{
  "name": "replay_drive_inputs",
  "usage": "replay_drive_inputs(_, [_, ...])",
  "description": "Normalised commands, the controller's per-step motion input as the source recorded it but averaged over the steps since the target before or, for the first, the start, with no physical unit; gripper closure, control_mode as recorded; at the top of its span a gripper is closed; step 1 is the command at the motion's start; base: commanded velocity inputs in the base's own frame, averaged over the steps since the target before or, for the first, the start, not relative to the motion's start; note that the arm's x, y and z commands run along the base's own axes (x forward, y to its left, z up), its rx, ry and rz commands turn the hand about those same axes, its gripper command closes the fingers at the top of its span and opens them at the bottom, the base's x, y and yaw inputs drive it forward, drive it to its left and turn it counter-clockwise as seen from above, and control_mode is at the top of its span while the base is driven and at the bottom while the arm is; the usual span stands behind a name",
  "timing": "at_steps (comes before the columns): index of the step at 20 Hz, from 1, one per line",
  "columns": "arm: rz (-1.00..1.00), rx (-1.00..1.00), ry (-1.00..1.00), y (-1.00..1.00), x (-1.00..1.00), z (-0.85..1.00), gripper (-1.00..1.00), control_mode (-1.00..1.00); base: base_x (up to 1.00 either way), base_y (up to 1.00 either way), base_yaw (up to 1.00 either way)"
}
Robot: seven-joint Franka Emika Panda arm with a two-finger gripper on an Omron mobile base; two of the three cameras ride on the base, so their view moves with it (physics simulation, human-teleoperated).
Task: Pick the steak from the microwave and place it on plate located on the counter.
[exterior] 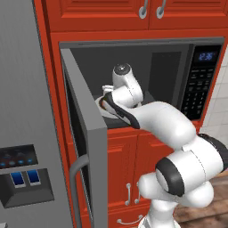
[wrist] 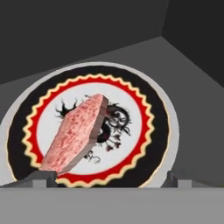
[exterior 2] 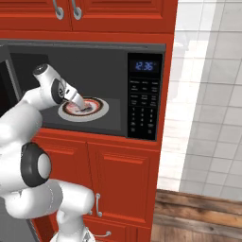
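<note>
The gripper (wrist: 107,177) is wide open and holds nothing; it hangs just above the steak (wrist: 76,133) inside the microwave (exterior 2: 142,52). The steak lies on a round plate (wrist: 162,131) with red and black rings, on the left part of the dark cavity floor. The microwave door (exterior: 84,133) stands open at the left, and the keypad panel (exterior 2: 144,97) is at the right.

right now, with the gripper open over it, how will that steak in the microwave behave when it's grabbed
The steak looks like a flat, thick-edged slab, so it probably stays fairly stiff. It is small beside the decorated plate under it, so likely light. On that smooth plate it may slide if the open gripper nudges it.
</note>
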Motion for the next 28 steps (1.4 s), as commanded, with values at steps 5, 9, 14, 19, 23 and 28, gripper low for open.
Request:
replay_drive_inputs(5, [-0.01, 0.0, 0.0, 0.08, 0.23, -0.13, -1.0, -1.0, 0.0, 0.0, 0.0])
replay_drive_inputs(9, [0.0, 0.0, 0.0, 0.0, 0.19, -0.35, -1.0, -1.0, 0.0, 0.0, 0.0])
replay_drive_inputs(14, [0.0, 0.0, 0.0, 0.0, 0.21, -0.19, -1.0, -1.0, 0.0, 0.0, 0.0])
replay_drive_inputs(19, [0.0, 0.0, 0.0, 0.01, 0.36, -0.07, -1.0, -1.0, 0.0, 0.0, 0.0])
replay_drive_inputs(23, [0.0, 0.0, 0.0, 0.02, 0.28, -0.05, -1.0, -1.0, 0.0, 0.0, 0.0])
replay_drive_inputs(28, [0.0, 0.0, 0.0, 0.02, 0.12, -0.09, -1.0, -1.0, 0.0, 0.0, 0.0])
